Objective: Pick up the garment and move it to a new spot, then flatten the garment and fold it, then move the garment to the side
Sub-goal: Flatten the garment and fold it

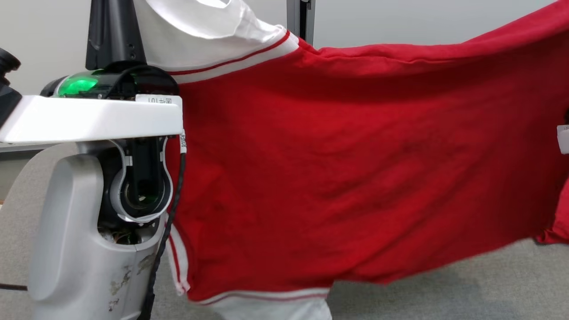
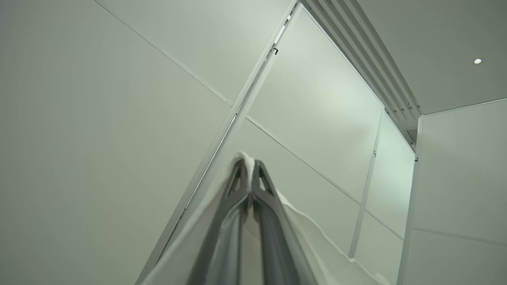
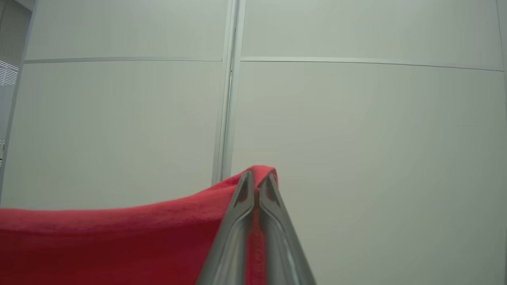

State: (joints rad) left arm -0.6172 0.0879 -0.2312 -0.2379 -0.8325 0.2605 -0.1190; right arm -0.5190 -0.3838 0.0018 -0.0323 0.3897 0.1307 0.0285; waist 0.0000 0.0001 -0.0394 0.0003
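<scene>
Up at the left of the head view, reaches steeply upward with the pale left forearm [image 1: 66, 231], elbow end low, white wrist block [image 1: 93, 118] lying level across it, green light [image 1: 78, 84] glowing on top. Carries on above that as a dark taper running off the top edge.

Pinches the garment [image 1: 355, 155] by its white sleeve with the left claw [image 2: 248, 164]. Shows, along the left wrist view, both long fingers [image 2: 273, 221] pressed together, a tuft of white cloth poking out at the tips and more white draping down either side. Points at a pale panelled wall [image 2: 119, 118] and a strip of ceiling [image 2: 455, 47], so aims well upward.

Holds the opposite end with the right claw [image 3: 257, 176], likewise closed tight, with a fold of red cloth caught between the tips and peeking just above them. Faces pale wall panels squarely, nearer level than the left.

Suspends the garment in the air between the two claws, spread wide as a red sheet with white, red-striped trim at the sleeve seam and along the lower edge. Sags a little along the top edge, then rises toward the upper right corner of the head view. Hangs above the grey surface [image 1: 489, 284] across the red part; drops a white portion past the bottom of the frame, so cannot tell whether it touches there.
</scene>
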